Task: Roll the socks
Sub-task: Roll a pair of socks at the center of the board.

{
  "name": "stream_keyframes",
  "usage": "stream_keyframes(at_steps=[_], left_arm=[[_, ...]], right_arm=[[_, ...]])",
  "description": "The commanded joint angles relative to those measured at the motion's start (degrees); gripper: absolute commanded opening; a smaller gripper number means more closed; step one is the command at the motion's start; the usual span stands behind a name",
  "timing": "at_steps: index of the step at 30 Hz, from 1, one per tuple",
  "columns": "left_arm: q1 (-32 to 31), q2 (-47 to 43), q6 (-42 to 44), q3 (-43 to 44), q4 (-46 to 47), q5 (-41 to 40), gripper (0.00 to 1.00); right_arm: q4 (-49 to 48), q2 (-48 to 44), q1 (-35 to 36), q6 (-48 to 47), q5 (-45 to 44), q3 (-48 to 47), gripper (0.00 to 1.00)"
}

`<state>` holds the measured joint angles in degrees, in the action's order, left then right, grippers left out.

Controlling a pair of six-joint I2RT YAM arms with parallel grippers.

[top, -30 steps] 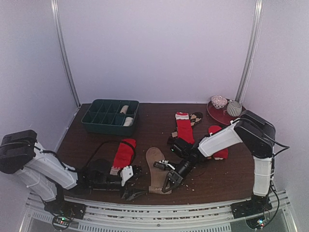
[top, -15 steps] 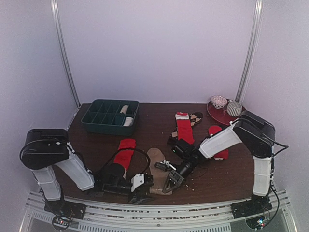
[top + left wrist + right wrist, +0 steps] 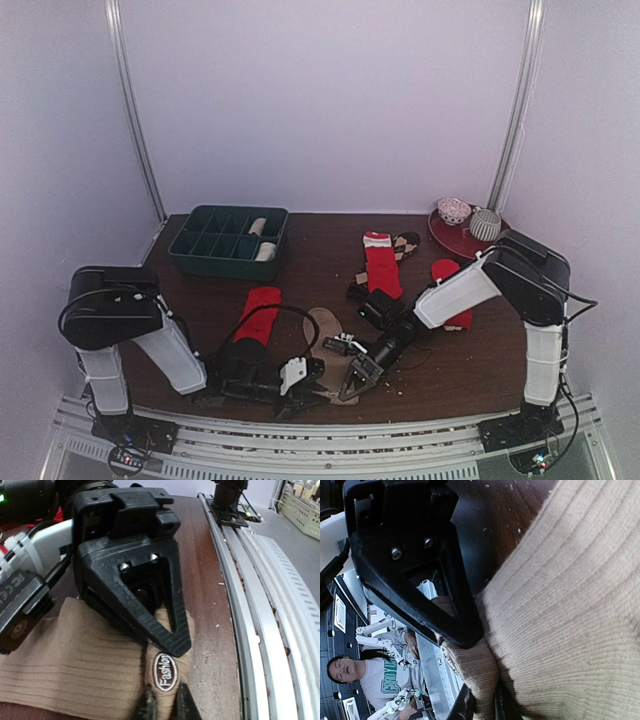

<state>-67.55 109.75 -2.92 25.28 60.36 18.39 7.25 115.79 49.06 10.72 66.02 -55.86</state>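
Observation:
A plain tan sock lies flat near the front edge, its near end bunched between both grippers. My left gripper is shut on a fold of that end, just below an oval "Fashion" label; the top view shows the same gripper low on the table. My right gripper is shut on the same sock a little to the right and sits close beside the left one. Farther back lie other socks: a red one, a red one with a white end and a brown diamond-patterned one.
A dark green compartment tray holding rolled items stands at the back left. A red plate with a patterned bowl and a striped cup is at the back right. Another red sock lies partly behind the right arm. The metal rail runs along the table's near edge.
The left arm swung right along the front edge to the tan sock's near end, and its gripper closed on the fabric. The right gripper kept its grip and barely moved.

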Motion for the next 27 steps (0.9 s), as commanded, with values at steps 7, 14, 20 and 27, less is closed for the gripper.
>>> stream_keyframes(at_steps=[7, 14, 20, 27], left_arm=[[-0.13, -0.7, -15.07, 0.41, -9.64, -0.19, 0.0], [2.68, -4.27, -33.24, -4.03, -14.77, 6.55, 0.0], [4.11, -5.7, -37.21, -3.48, -19.33, 11.25, 0.0], [5.47, -4.45, -38.46, -4.33, -20.17, 12.55, 0.0]], right_arm=[[-2.2, -9.53, -0.19, 0.73, -12.93, 3.97, 0.19], [-21.35, -33.91, 4.65, -3.75, -33.46, 16.25, 0.31], [-26.96, -40.51, 17.79, -21.52, -54.7, 23.6, 0.46], [-28.79, -32.37, 31.64, -36.07, -75.55, 23.58, 0.46]])
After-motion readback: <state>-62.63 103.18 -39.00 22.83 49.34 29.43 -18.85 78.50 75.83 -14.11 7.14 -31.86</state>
